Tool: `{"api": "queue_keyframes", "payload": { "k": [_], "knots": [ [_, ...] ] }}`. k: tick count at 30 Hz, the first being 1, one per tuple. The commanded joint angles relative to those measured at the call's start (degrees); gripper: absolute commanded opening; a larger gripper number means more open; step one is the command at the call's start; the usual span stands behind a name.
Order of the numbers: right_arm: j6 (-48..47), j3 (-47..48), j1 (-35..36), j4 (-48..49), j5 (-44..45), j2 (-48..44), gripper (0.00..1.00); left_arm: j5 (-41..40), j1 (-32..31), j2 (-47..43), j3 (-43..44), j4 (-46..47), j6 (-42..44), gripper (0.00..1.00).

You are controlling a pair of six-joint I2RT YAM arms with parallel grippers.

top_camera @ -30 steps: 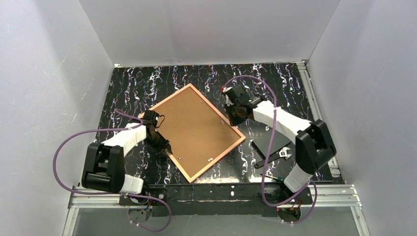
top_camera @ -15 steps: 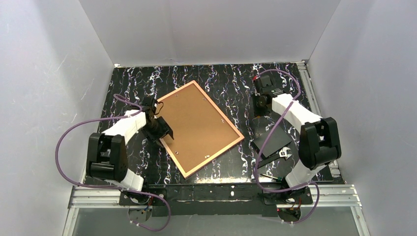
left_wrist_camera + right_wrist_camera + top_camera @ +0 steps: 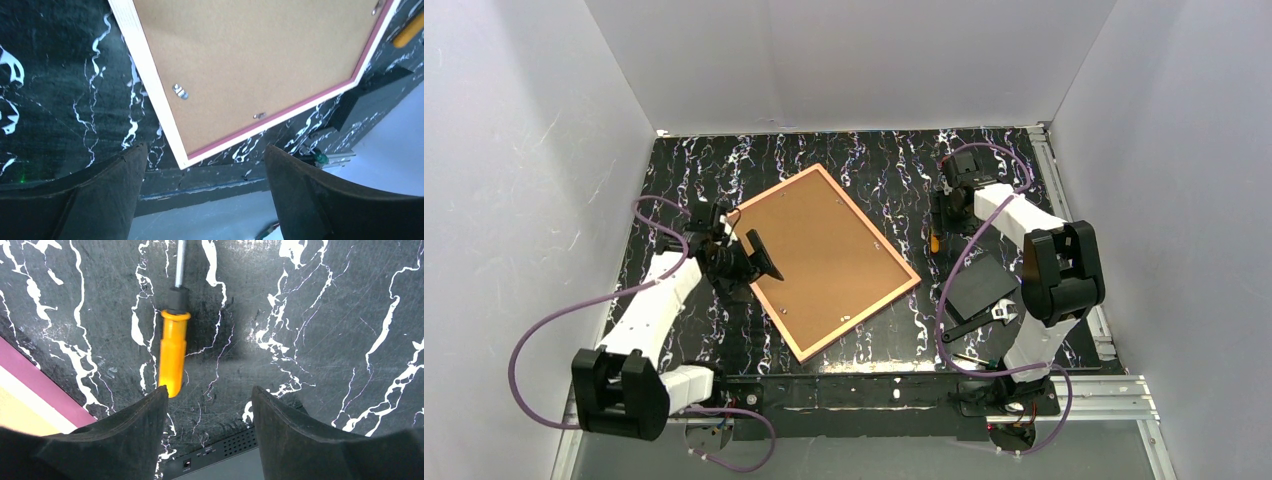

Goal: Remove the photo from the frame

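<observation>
One frame (image 3: pixel 829 262) lies back-up mid-table, set diagonal, table (image 3: pixel 684 170) showing round all four edges. L gripper (image 3: pixel 759 262) over its left edge, jaws apart, nothing held. R gripper (image 3: pixel 210 390) far right, jaws apart, empty, screwdriver (image 3: pixel 172 352) just beside.

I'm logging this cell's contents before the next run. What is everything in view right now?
frame: one, pink, lying face down mid-table, turned at an angle
backing board: one, brown, filling the frame's back
metal clips: at least three, silver, near the board's edges
photo: none visible
screwdriver: one, orange handle, on the table right of the frame
wrench: one, dark, near the right arm's base
flat panel: one, black, just beyond the wrench
table: one, black with white veining
left gripper: one, black, open, at the frame's left edge
right gripper: one, black, open, above the screwdriver
</observation>
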Motion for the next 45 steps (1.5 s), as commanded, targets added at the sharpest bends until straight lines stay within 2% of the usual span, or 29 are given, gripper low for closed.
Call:
{"api": "queue_keyframes", "payload": {
  "k": [1, 10, 15, 19, 25, 31, 34, 36, 39, 42, 45],
  "knots": [
    [-0.9, 1.9, -0.1, 0.8, -0.3, 0.0, 0.70, 4.1, 0.4, -4.3, -2.9, -8.6, 1.1, 0.86],
    [-0.6, -0.6, 2.3, 0.3, -1.2, -6.1, 0.73, 5.1, 0.5, -8.8, -6.0, -9.3, 1.4, 0.92],
    [-0.4, -3.4, 4.4, 1.1, -2.9, -10.4, 0.75, 2.6, 0.6, -11.8, -6.5, -10.3, 2.1, 0.95],
    [0.3, -3.5, 6.0, 2.1, -4.7, -9.1, 0.75, 2.4, 0.6, -12.2, -6.3, -11.1, 1.7, 0.95],
    [1.5, 0.8, 6.8, 3.7, -14.1, -3.0, 0.73, 5.5, 0.6, -12.8, -8.2, -8.8, -0.9, 0.98],
    [2.2, 8.6, 8.8, 1.5, -12.9, 5.7, 0.66, 7.4, 0.6, -14.1, -11.0, -7.6, -2.2, 0.98],
    [3.3, 11.8, 8.9, 0.2, -10.5, 9.3, 0.54, 7.3, 0.6, -15.3, -11.9, -7.9, -2.3, 0.98],
    [3.4, 13.2, 9.0, -0.5, -8.4, 11.7, 0.49, 7.3, 0.6, -15.7, -12.4, -8.0, -2.3, 0.98],
    [3.2, 14.1, 9.1, -1.1, -6.9, 14.3, 0.45, 7.5, 0.6, -15.9, -12.8, -8.0, -2.2, 0.98],
    [2.9, 14.2, 9.2, -1.1, -5.5, 15.5, 0.37, 7.5, 0.6, -16.1, -12.6, -8.1, -1.9, 0.98],
    [2.6, 14.2, 9.3, -1.2, -4.6, 15.9, 0.36, 7.5, 0.6, -15.9, -12.3, -8.0, -1.8, 0.98]
  ]
}}
